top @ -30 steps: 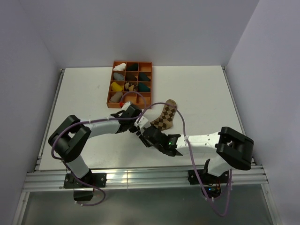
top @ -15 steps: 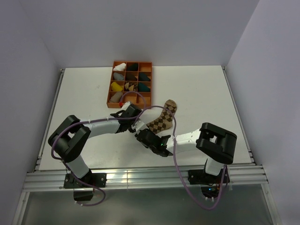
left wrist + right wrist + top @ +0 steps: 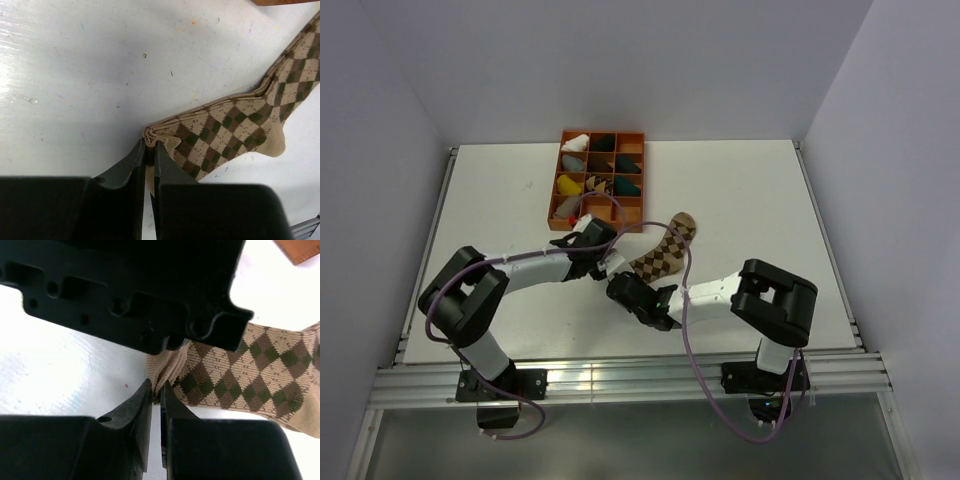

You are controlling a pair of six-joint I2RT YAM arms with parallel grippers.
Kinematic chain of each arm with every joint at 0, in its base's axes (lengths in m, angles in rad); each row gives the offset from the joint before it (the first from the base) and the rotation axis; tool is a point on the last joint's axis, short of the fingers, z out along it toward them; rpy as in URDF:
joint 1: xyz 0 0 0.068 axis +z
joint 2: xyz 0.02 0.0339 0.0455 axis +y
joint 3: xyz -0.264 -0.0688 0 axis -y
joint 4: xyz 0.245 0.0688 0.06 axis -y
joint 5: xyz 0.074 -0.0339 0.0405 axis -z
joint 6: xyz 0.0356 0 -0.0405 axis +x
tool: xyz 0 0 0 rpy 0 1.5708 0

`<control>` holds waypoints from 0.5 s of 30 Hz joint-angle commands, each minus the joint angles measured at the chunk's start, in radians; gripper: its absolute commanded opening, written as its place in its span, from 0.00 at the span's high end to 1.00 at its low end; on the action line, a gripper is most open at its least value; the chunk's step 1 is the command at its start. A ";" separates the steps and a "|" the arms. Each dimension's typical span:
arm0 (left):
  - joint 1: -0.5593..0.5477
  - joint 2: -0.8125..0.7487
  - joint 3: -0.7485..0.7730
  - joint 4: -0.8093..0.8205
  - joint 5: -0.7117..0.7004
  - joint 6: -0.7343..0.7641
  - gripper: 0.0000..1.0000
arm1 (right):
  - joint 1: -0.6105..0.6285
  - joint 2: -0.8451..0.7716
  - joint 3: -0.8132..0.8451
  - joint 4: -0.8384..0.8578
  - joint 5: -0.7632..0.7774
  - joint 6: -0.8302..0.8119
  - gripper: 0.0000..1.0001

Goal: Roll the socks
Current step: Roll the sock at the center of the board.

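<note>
Here, the argyle sock [image 3: 667,250] is laid flat near the middle of the white counter [image 3: 760,200], just on the near side of the orange compartment tray [image 3: 620,133]. Its toe is pointed toward the far edge, and its cuff is turned toward the near-left corner. The heel is seen as a plain tan patch among the tan and dark-brown diamonds. Whether a second sock is lying beneath it cannot be told.

The left tool [image 3: 607,262] is held low at the cuff end. Its jaws are drawn narrow, and the edge of the cuff is pinched between them, the fabric being puckered into small folds at the fingertips [image 3: 140,150]. The right tool [image 3: 622,287] is set at the same cuff end from the near side, just beside the left tool. Its jaws are likewise narrowed, and a bunched fold of the cuff is gripped between them. In the right wrist view the black body of the left tool is seen directly above that fold.

The tray is placed at the far edge, left of centre. Rolled sock bundles are kept in its compartments, among them a white bundle [image 3: 576,143], a yellow bundle [image 3: 569,185] and a teal bundle [image 3: 626,186].
</note>
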 commanded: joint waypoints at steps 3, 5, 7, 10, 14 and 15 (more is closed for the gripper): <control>-0.041 -0.097 -0.023 -0.015 -0.034 -0.036 0.94 | -0.100 -0.069 -0.035 -0.071 -0.217 0.092 1.00; -0.039 -0.126 -0.040 0.005 -0.048 -0.059 0.83 | -0.152 -0.099 -0.055 -0.057 -0.335 0.130 1.00; -0.038 -0.146 -0.056 0.026 -0.057 -0.074 0.70 | -0.184 -0.132 -0.084 -0.039 -0.410 0.167 1.00; -0.035 -0.180 -0.071 0.040 -0.074 -0.088 0.61 | -0.247 -0.165 -0.124 0.001 -0.552 0.216 1.00; -0.033 -0.215 -0.089 0.066 -0.086 -0.097 0.53 | -0.350 -0.178 -0.181 0.070 -0.719 0.270 1.00; -0.033 -0.219 -0.096 0.075 -0.086 -0.100 0.53 | -0.367 -0.179 -0.190 0.106 -0.780 0.277 1.00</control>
